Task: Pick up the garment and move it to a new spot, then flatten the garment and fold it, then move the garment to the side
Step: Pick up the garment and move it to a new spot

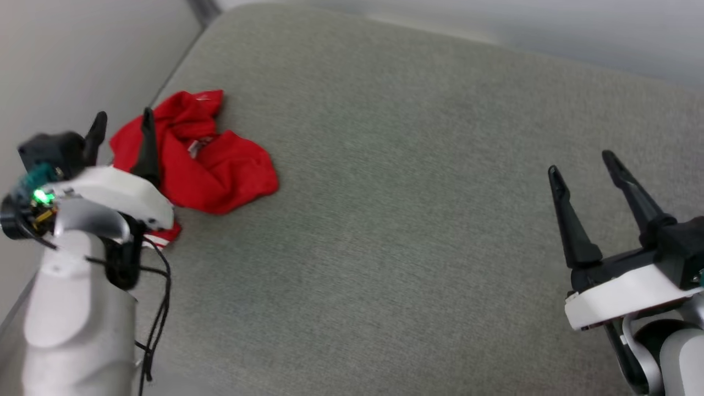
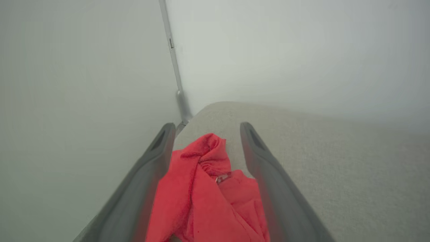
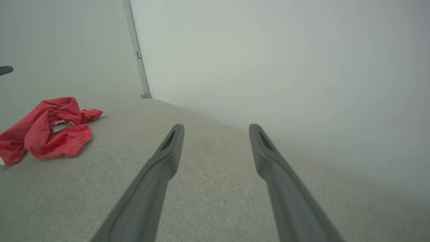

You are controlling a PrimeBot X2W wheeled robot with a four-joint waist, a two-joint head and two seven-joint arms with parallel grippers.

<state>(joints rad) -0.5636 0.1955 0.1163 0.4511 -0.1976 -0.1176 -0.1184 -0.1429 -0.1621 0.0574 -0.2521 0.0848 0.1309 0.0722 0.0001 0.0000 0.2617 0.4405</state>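
Two grippers stood nearest, each with two dark fingers. The right gripper [image 1: 581,165] [image 3: 216,129] hung over bare fabric at the near right, jaws spread wide and empty, well apart from the garment. The left gripper [image 1: 124,118] [image 2: 207,129] was just as wide open at the near left and gripped nothing. In its wrist view its fingers straddled the cloth; whether they touched it I could not tell. Black cables hung along the left forearm.

One garment [image 1: 209,165] [image 2: 201,188] [image 3: 50,134], red and crumpled, lay near the left edge of the single grey cushion [image 1: 412,220]. Its long axis ran near to far: striped trim [image 1: 159,236] at the near end, a twisted end pointing toward the far left corner. Beyond, two pale walls met at one grey strip [image 2: 173,60].
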